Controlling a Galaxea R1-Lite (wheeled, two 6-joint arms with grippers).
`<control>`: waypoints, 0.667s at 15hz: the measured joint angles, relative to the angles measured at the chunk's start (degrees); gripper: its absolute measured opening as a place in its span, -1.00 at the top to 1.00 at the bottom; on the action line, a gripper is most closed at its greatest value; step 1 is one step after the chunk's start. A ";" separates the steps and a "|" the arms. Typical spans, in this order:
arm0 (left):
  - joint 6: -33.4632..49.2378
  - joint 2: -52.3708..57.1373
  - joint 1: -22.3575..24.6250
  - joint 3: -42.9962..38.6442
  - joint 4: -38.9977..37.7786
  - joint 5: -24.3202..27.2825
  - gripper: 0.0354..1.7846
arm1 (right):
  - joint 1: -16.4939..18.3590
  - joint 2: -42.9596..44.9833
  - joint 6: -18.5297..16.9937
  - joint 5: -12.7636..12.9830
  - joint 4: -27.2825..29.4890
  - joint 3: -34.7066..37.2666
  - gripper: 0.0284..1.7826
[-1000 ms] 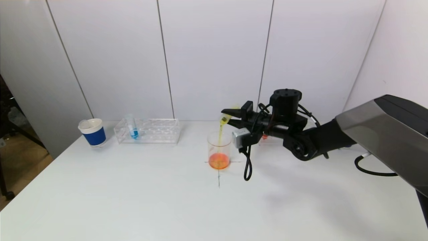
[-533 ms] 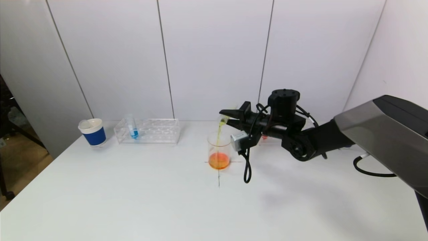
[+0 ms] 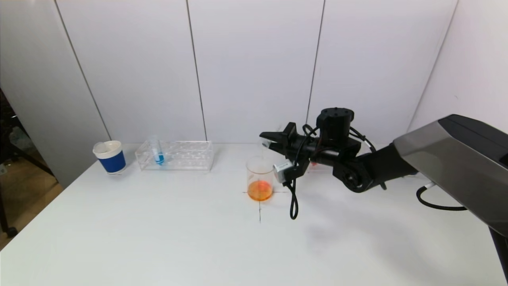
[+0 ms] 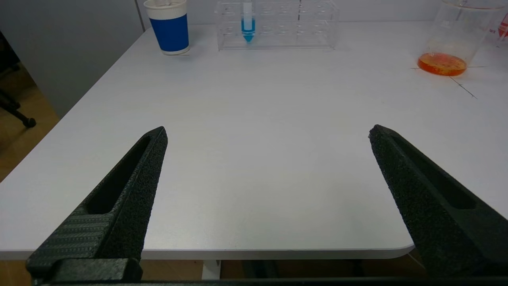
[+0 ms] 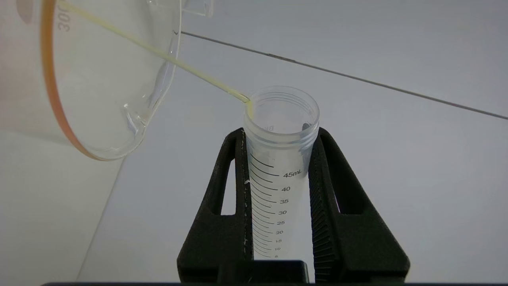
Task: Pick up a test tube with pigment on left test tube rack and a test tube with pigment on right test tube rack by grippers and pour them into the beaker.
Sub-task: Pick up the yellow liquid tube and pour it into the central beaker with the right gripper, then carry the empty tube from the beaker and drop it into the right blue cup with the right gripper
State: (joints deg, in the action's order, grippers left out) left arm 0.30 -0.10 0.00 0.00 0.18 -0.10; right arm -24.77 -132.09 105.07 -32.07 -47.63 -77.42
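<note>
White table (image 3: 158,238) w/ plain white wall panels behind. Right gripper (image 5: 281,135) is clamped on a clear graduated test tube (image 5: 279,159), tipped over w/ its mouth above the beaker (image 3: 260,178); a thin yellow stream (image 5: 158,55) runs from the tube's lip into the beaker. Tube looks almost drained. Beaker sits on a cross mark at mid-table w/ orange liquid (image 3: 260,190) pooled at the bottom. Right arm reaches in from the right side, just beside the beaker. Left gripper (image 4: 268,135) hangs w/ jaws spread wide, nothing between them, over the near edge of the table, well apart from the beaker. Far left: left test tube rack (image 3: 174,155) holding one tube of blue pigment (image 3: 158,157), and a blue-and-white paper cup (image 3: 109,157) just beside it.
</note>
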 joint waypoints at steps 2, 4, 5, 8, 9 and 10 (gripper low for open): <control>0.02 0.00 0.00 0.00 0.00 -0.01 -0.99 | 0.00 0.02 1.62 0.62 -0.20 -0.02 0.50; 0.02 0.00 0.00 0.00 0.00 -0.04 -0.99 | 0.00 0.11 3.30 0.82 -0.13 -0.13 0.50; 0.02 0.00 0.00 0.00 0.00 -0.01 -0.99 | 0.02 0.15 3.58 0.90 -0.16 -0.13 0.50; 0.00 0.00 0.00 0.00 0.00 -0.01 -0.99 | 0.09 0.20 3.67 1.01 0.04 -0.20 0.50; 0.00 0.00 -0.02 0.00 0.00 0.00 -0.99 | 0.09 0.22 3.41 1.73 0.13 -0.17 0.50; 0.02 0.00 0.00 0.00 0.00 0.00 -0.99 | 0.13 0.26 2.76 2.28 0.26 -0.02 0.50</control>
State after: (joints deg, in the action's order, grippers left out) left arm 0.33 -0.10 0.00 0.00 0.18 -0.10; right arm -24.64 -131.83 107.83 -29.79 -47.37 -77.45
